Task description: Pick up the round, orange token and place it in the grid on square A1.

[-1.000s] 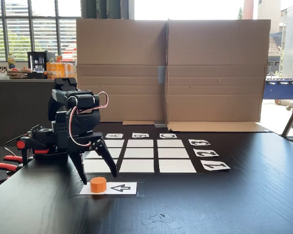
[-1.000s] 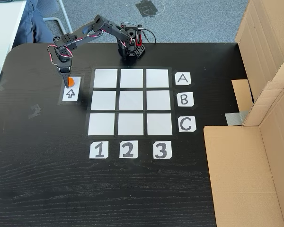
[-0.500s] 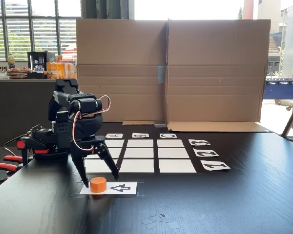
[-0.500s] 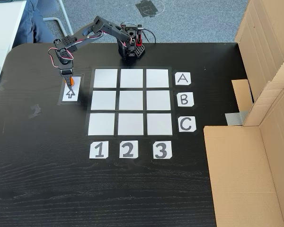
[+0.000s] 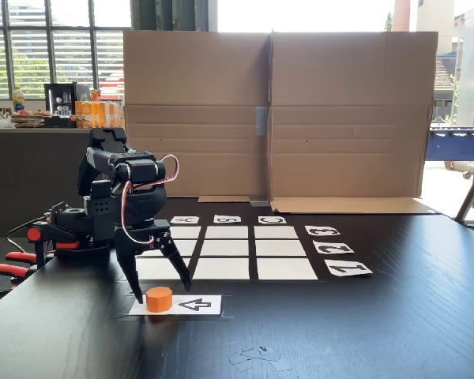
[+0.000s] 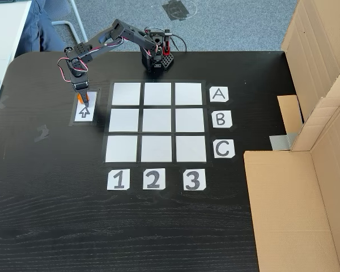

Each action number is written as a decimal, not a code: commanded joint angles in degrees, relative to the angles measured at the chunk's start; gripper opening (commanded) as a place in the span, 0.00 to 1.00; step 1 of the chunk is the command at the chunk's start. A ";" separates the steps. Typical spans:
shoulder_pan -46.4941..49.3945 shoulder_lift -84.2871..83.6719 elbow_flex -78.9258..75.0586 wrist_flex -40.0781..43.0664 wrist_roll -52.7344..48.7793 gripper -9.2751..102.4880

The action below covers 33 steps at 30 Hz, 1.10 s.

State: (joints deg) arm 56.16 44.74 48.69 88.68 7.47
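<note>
Low front fixed view: black arm (image 5: pixel 114 201) at the left of the dark table (image 5: pixel 379 316). Gripper (image 5: pixel 163 289) points down, fingers spread wide, one tip on each side of the orange token (image 5: pixel 159 298). Cannot tell if either tip touches it. Token sits upright on the left end of the white arrow card (image 5: pixel 191 305), arrow pointing at it. Grid (image 5: pixel 235 248) lies behind, number cards on its right, letter cards along its far edge. Cardboard wall (image 5: pixel 276 114) stands behind the table. Red clamps (image 5: pixel 8 264) at the table's left edge.

High fixed view: arm base (image 6: pixel 157 55) at the table's far edge, arm reaching left in this view. Gripper (image 6: pixel 82 97) hangs over the far end of the arrow card (image 6: pixel 84 111). Only a sliver of the token (image 6: pixel 85 98) is visible beside the fingers. Grid (image 6: pixel 156 122) is just right of the card, all nine cells bare. A1 (image 6: pixel 126 94) is the far-left cell, beside the gripper but apart from it. Letters A B C run down the right side, numbers 1 2 3 along the near side. Cardboard (image 6: pixel 306 170) on the right.
</note>
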 commanded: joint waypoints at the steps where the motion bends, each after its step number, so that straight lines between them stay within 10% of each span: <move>1: 1.05 0.44 -2.55 0.35 -1.85 0.37; 33: 1.41 -5.19 -9.49 0.35 -4.04 0.37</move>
State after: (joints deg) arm 58.36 38.67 40.96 88.68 2.81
